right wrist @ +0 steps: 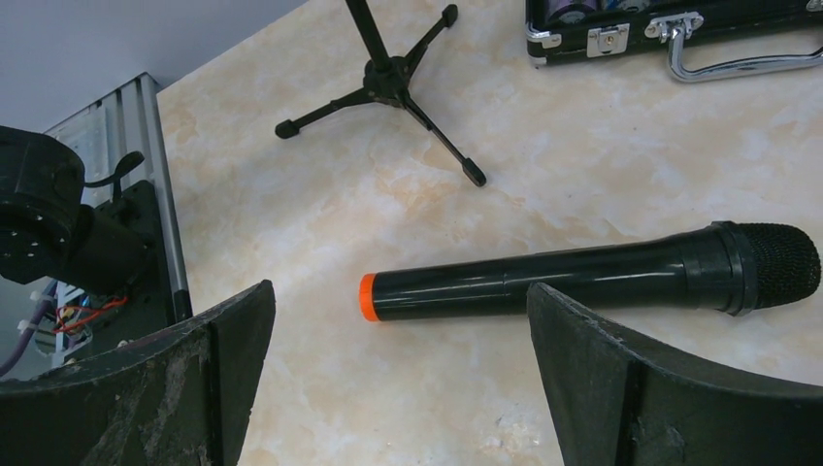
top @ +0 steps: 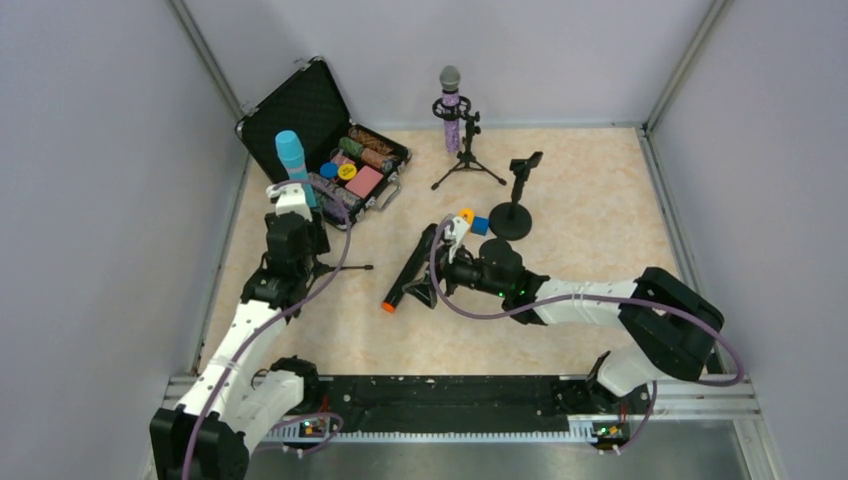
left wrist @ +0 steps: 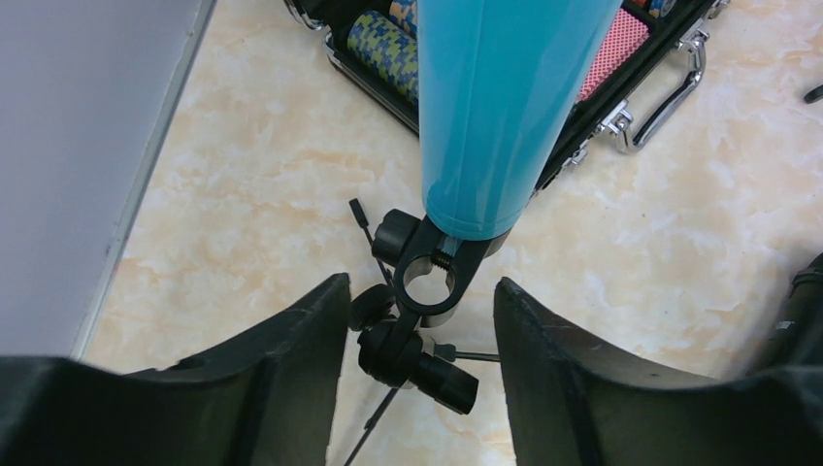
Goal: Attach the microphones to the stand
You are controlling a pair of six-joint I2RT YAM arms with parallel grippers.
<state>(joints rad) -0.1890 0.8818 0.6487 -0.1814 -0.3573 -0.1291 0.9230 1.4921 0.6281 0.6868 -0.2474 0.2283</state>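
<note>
I've got the left gripper [left wrist: 422, 291] spread wide, blue mic [left wrist: 505, 107] upright in its clip [left wrist: 437, 277] between the fingers. The right gripper [right wrist: 398, 291] is open too, above the black mic [right wrist: 582, 277] lying on the table [right wrist: 320, 223]. The purple mic [top: 451, 112] sits in a tripod [top: 467, 160].

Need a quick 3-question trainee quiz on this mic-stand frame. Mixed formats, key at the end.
1. True or false: the black microphone is clipped into a stand.
2. The right end effector is: A) open above the black microphone, B) shut on it, C) out of view.
3. What colour is the microphone standing upright just ahead of the left end effector?
Key: 1 false, it lies flat on the table. 2 A. 3 the light-blue microphone.
</note>
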